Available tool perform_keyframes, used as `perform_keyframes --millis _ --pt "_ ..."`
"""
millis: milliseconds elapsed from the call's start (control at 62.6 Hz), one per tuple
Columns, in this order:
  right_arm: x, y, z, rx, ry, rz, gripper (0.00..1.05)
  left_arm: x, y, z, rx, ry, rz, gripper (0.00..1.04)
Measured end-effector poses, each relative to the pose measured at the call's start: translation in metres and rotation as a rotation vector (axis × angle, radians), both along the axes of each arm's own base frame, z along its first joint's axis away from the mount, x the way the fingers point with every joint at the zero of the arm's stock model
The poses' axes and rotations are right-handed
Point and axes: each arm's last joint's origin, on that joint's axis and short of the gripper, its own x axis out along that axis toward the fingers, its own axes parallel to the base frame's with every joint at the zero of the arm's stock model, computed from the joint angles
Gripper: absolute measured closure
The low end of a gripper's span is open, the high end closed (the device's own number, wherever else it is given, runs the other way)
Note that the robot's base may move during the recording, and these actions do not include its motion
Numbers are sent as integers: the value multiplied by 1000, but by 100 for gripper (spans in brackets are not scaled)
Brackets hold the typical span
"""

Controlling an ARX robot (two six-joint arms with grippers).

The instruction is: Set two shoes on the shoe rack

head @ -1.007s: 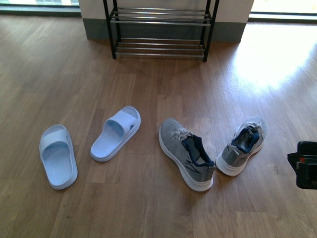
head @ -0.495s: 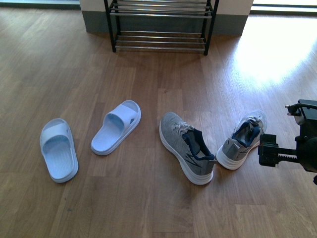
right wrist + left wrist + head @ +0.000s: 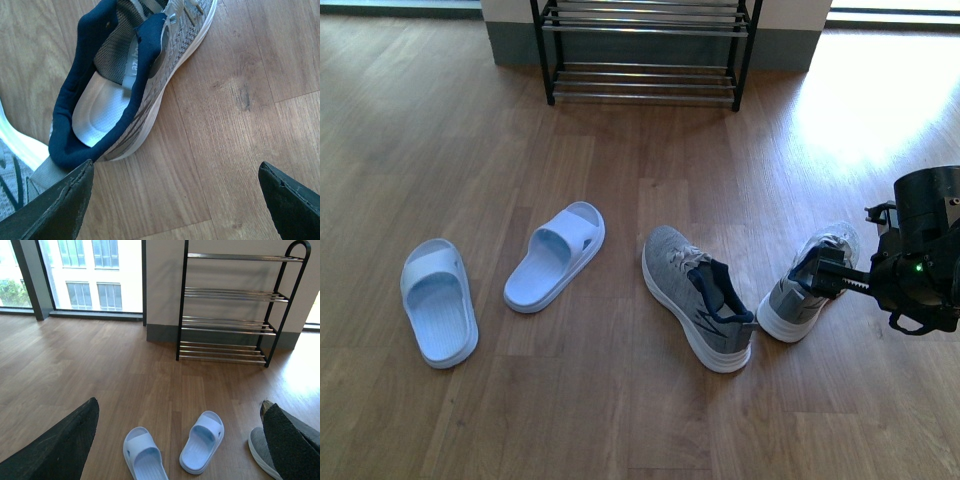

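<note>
Two grey knit sneakers with white soles and navy lining stand on the wood floor. One sneaker is in the middle, the other to its right; the right one shows at the upper left of the right wrist view. The black shoe rack with silver bars stands against the far wall and shows whole in the left wrist view. My right gripper is open just above the right sneaker's heel end, jaws spread wide over bare floor. My left gripper is open and empty, high above the floor.
Two pale blue slide sandals lie on the floor to the left of the sneakers. A bright sun patch lies on the floor at the right. Large windows stand left of the rack.
My right arm has come in from the right edge and moved left, up to the right sneaker. The view has shifted slightly. The shoes have not moved.
</note>
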Motion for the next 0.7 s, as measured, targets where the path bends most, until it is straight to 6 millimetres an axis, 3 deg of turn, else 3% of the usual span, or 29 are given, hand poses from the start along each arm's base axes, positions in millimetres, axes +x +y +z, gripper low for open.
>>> perform_keyframes --millis 703 --pt "35 -12 -36 4 47 -135 9 0 0 0 0 0 0 9"
